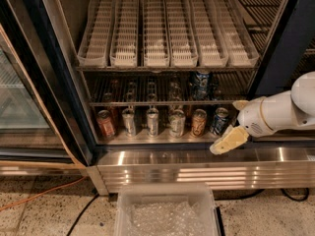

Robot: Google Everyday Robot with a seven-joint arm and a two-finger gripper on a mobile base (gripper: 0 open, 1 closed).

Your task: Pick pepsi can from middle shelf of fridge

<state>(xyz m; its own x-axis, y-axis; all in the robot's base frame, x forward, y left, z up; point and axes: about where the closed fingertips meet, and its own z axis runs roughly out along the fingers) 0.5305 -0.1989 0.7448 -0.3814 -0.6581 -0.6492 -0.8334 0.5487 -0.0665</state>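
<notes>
The pepsi can (200, 84), blue with pale markings, stands on the middle shelf (147, 103), a dark wire rack, right of centre inside the fridge (177, 163). My gripper (234, 123) is at the right, in front of the steel floor and below and right of the pepsi can, not touching it. Its tan fingers (228, 141) are spread apart with nothing between them. The white arm (280, 113) comes in from the right edge.
Several cans stand on the steel floor: an orange-brown one (105, 123), silver ones (152, 122), another blue can (219, 121) close to my gripper. White slotted trays (157, 33) fill the shelf above. The glass door (19, 97) is open at left. A plastic bin (167, 213) sits on the ground.
</notes>
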